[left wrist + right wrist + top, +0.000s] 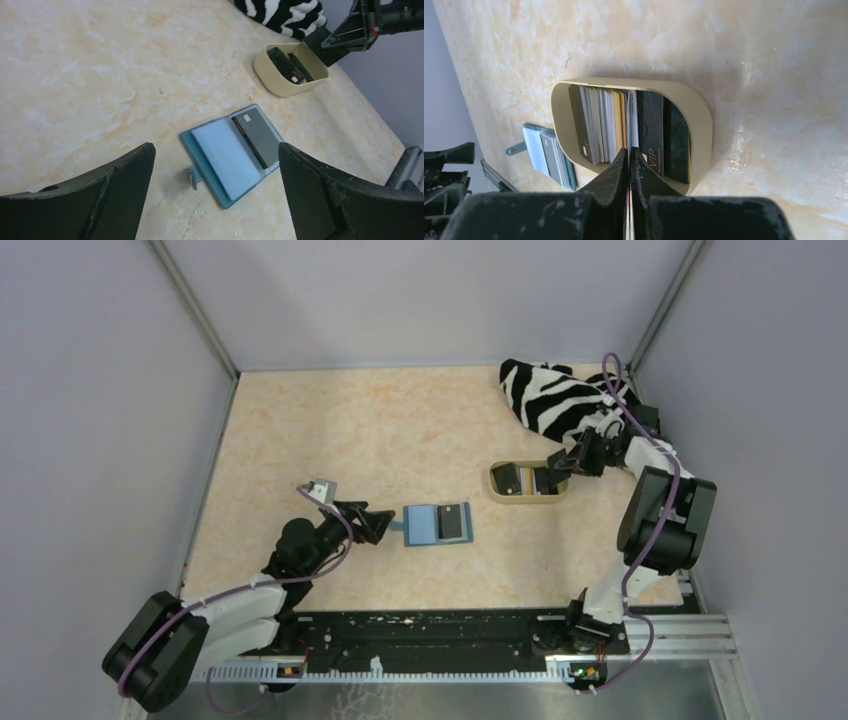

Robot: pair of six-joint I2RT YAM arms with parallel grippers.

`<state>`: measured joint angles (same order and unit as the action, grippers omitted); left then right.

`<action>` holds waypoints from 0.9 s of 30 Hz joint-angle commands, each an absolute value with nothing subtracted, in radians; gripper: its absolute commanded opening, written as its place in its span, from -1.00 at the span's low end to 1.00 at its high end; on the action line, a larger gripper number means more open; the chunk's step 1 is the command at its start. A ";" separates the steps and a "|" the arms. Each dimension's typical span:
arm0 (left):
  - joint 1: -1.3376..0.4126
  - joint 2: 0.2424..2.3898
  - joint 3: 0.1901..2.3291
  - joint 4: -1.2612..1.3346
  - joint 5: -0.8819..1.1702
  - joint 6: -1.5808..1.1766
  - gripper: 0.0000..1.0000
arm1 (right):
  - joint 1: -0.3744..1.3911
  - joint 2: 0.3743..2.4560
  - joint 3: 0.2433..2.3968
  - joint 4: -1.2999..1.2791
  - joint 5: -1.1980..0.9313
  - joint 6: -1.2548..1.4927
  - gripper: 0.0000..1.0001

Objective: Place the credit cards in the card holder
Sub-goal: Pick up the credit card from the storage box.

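Card holder (438, 524) lies open flat mid-bench, clear sleeves up, so a card can go straight in; one black card (260, 137) sits on its right page. Most of the credit cards (604, 127) stand on edge, packed in the tan tray (701, 125) just past it, near the zebra cloth (555, 395). Standing upright leaves their edges free to pinch. Right pincer (629, 149) is above the tray's right end, forearm folded back, wrist angled down. It's clenched on a black card (632, 115) lifted out of the stack, looks like a pull-out grasp. Left pincer (215, 150) is released, jaws spread wide, low over the bench (380, 430) just left of the holder and apart from it. That arm is stretched forward and low, probably ready to steady the holder.
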<state>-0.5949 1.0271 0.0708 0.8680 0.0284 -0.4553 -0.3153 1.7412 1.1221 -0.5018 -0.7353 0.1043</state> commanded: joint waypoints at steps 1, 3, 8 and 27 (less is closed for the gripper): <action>-0.594 0.930 0.053 0.931 0.092 -0.450 0.97 | -0.339 1.641 1.172 -0.492 -0.743 0.066 -1.00; -0.595 0.872 0.045 0.935 0.117 -0.468 0.97 | -0.341 1.624 1.171 -0.492 -0.769 0.046 -1.00; -0.594 0.753 0.017 0.983 0.232 -0.543 0.97 | -0.339 1.541 1.131 -0.419 -1.030 0.012 -1.00; -0.692 0.999 0.079 1.304 0.307 -0.736 0.68 | 0.132 1.273 0.715 0.511 -1.264 0.578 -1.00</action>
